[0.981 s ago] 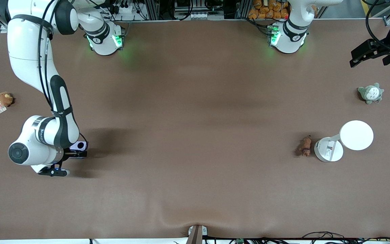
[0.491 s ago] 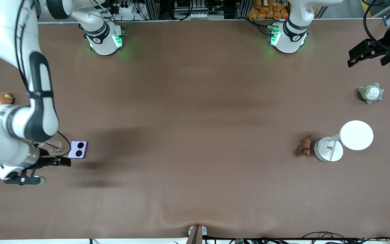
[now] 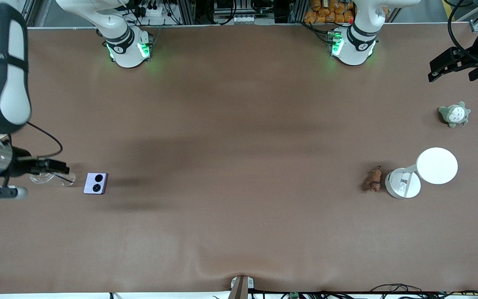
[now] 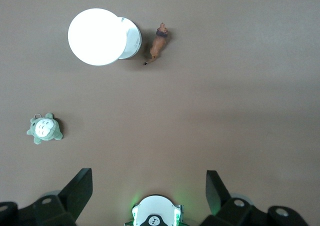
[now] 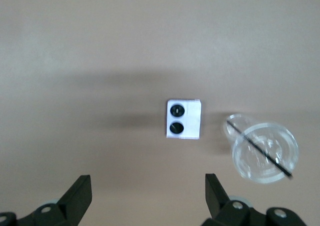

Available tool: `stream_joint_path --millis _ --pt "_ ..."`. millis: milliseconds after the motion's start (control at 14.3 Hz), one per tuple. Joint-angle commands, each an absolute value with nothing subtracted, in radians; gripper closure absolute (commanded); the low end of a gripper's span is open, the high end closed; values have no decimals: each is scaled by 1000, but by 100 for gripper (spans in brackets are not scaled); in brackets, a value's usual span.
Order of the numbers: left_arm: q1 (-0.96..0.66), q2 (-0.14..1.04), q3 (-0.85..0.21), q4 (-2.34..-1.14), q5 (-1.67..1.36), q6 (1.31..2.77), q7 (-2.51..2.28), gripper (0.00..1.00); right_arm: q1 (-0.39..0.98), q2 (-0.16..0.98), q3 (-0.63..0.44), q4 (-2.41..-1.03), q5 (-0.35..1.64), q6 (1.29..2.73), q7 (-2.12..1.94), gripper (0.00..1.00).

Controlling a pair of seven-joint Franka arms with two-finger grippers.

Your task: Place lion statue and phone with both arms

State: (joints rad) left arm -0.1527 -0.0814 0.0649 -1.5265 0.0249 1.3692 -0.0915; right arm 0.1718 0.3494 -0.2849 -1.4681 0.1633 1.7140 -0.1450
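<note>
The lavender phone [image 3: 95,183] lies flat on the table toward the right arm's end, its two black camera circles up; it also shows in the right wrist view [image 5: 183,119]. My right gripper [image 3: 56,167] is open and empty, up in the air beside the phone over a clear glass item; in its own view [image 5: 147,186] the jaws stand wide apart. The orange-brown lion statue [image 3: 374,179] lies on the table toward the left arm's end, against a white lamp base; it shows in the left wrist view [image 4: 159,43]. My left gripper [image 3: 444,68] is open, empty and raised.
A white lamp with round base [image 3: 403,183] and round head [image 3: 437,165] stands beside the lion. A grey-green plush [image 3: 454,114] lies farther from the front camera. A clear glass item [image 3: 42,177] sits beside the phone, seen too in the right wrist view [image 5: 265,153].
My right gripper has let go of the phone and drawn up and away toward the right arm's end. The phone now lies alone. The left gripper has barely moved.
</note>
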Motion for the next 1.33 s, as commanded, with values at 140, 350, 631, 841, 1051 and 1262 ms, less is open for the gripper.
stream_joint_path --millis 140,350,631,841,1051,1262 --pt "-149 -98 67 -1557 20 1391 -74 0 19 66 -55 -1680 25 1689 -65 0" --pt "-149 -95 67 -1554 21 1394 -74 0 2 5 -54 -1663 21 1609 -60 0" --pt "-149 -89 69 -1554 29 1394 -72 0 -11 -2 -66 -1608 20 1529 -60 0" --pt "-150 -92 64 -1560 29 1393 -74 0 -6 -11 -107 -1608 21 1517 -69 0" --pt "-150 -94 63 -1563 22 1394 -74 0 -3 -32 -121 -1608 21 1491 -74 0" --pt "-153 -95 61 -1560 15 1394 -77 0 -12 -43 -115 -1608 35 1470 -72 0"
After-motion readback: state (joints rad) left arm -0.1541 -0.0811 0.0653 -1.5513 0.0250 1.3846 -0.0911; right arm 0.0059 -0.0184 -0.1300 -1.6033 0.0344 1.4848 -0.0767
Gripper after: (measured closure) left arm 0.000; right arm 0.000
